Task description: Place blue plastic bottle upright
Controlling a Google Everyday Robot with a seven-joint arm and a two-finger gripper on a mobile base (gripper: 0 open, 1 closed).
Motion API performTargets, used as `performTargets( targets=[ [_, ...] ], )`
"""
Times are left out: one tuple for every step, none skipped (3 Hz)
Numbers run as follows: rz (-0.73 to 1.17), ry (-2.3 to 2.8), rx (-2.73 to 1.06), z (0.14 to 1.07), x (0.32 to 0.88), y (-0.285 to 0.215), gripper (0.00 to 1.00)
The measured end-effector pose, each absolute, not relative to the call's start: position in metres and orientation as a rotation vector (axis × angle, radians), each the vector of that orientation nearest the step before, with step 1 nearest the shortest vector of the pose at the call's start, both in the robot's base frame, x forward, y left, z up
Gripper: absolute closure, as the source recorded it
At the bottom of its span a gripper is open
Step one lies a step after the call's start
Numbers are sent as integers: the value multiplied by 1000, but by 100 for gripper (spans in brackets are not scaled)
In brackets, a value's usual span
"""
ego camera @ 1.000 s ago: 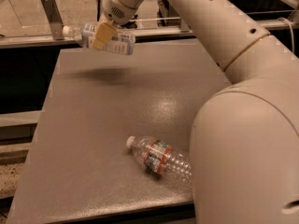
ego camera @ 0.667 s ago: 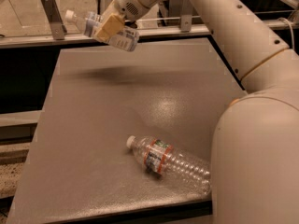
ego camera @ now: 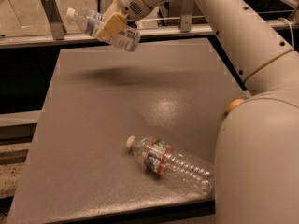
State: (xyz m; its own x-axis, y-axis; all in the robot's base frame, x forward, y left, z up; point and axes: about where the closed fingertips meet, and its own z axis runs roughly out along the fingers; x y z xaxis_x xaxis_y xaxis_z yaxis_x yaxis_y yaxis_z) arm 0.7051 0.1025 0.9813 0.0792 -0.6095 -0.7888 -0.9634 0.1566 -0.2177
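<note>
We have the blue plastic bottle (ego camera: 127,39) up in the air at the far left of the scene, above the far edge of the surface (ego camera: 107,111) and clear of it. The tool (ego camera: 110,28) is closed across its middle. The bottle lies close to level, its white cap (ego camera: 70,13) pointing left and a little up, its base down to the right. Its shadow (ego camera: 117,73) falls on the surface well below it.

We judge the bottle to be light, with thin walls that would give under a hard squeeze, and a smooth label that could slip in the pads. A firm but moderate hold at mid-body, as we have now, seems right. It leaves the base free to meet the surface first. Being small and narrow at the base, it may tip easily if let go while leaning.

The arm (ego camera: 233,27) reaches from the near right, up and across to the far left. The wrist is turned so that the tool comes at the bottle from the right and above. To stand the bottle up, the wrist must roll until the cap points straight up, and only then come down.

A clear bottle (ego camera: 170,164) with a red and green label lies on its side near the front of the surface, well apart from our work.
</note>
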Motion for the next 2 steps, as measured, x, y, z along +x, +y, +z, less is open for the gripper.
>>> performTargets(
  targets=[
    [574,1625,-1522,972,707,94,100],
    [624,1624,-1423,957,702,68,100]
  ],
)
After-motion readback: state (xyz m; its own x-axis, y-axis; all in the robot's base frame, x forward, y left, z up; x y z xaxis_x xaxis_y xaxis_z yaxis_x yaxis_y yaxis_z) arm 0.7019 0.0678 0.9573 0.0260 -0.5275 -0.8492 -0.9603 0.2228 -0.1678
